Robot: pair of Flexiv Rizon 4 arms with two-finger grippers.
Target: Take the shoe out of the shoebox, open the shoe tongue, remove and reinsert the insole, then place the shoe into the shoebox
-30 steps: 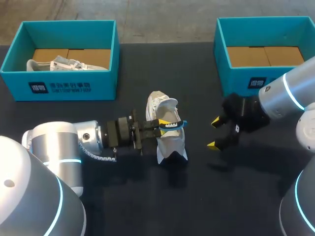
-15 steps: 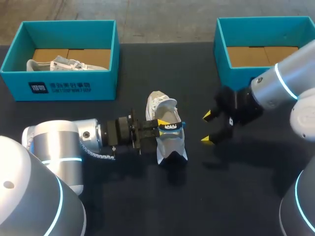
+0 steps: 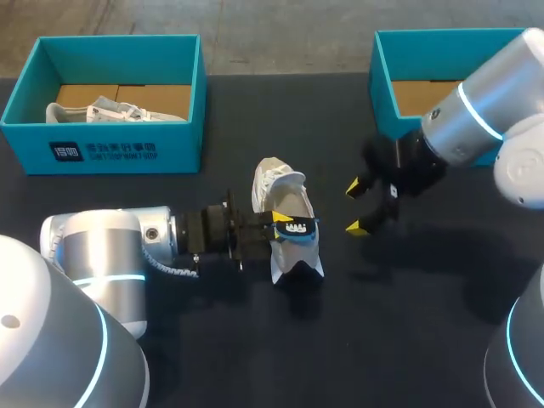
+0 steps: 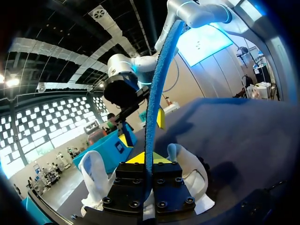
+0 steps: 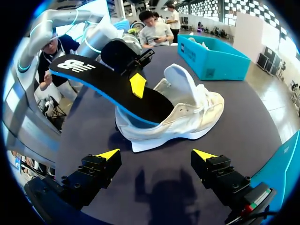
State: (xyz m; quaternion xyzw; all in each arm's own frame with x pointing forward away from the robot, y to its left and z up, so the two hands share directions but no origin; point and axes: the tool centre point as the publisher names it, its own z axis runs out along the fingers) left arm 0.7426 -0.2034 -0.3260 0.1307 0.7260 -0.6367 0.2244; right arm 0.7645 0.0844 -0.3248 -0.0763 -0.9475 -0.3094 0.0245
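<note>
Left gripper point(image 3: 279, 223) pinches the insole point(image 5: 108, 89) aslant, toe end inside the shoe point(image 5: 187, 115) — right gripper point(image 3: 354, 208) hangs spread nearby, seemingly to steady it.

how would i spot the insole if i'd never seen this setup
Start at the dark table and find the white shoe sitting in its middle. Sticking half out of that shoe, pinched by the left end effector, is the insole: a flat black sheet with a blue edge, the only dark piece against the white shoe.

White cloth shoe point(image 3: 274, 183), matt blk insole point(image 5: 103, 86) w/ blue foam edge, matt dark table point(image 3: 382, 340), card shoebox point(image 3: 127, 151)
</note>
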